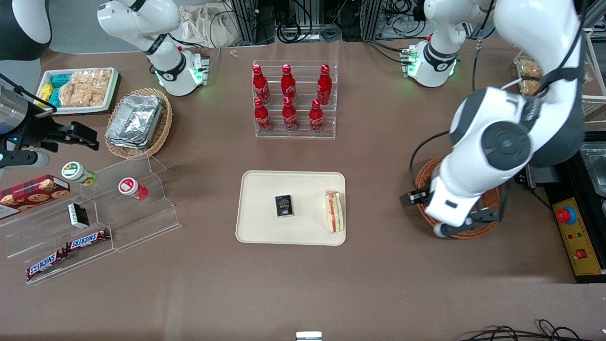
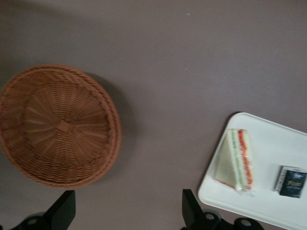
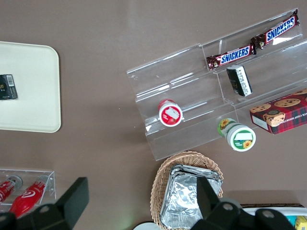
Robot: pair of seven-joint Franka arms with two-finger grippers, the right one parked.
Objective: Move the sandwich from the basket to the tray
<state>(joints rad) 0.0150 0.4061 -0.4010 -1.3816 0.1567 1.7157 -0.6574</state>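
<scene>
The sandwich (image 1: 334, 211) lies on the cream tray (image 1: 258, 227), at the tray's edge nearest the working arm, filling edge showing; it also shows in the left wrist view (image 2: 236, 159) on the tray (image 2: 268, 201). The reddish-brown basket (image 1: 478, 229) is mostly hidden under the working arm; in the left wrist view the basket (image 2: 57, 124) is empty. My gripper (image 2: 127, 211) is open and empty, above bare table between basket and tray. In the front view the gripper (image 1: 416, 198) sits at the basket's rim nearest the tray.
A small black packet (image 1: 284, 206) lies mid-tray. A clear rack of red bottles (image 1: 293, 99) stands farther from the camera than the tray. Clear stepped shelves with snacks (image 1: 94, 222) and a tan basket of foil trays (image 1: 137, 122) lie toward the parked arm's end.
</scene>
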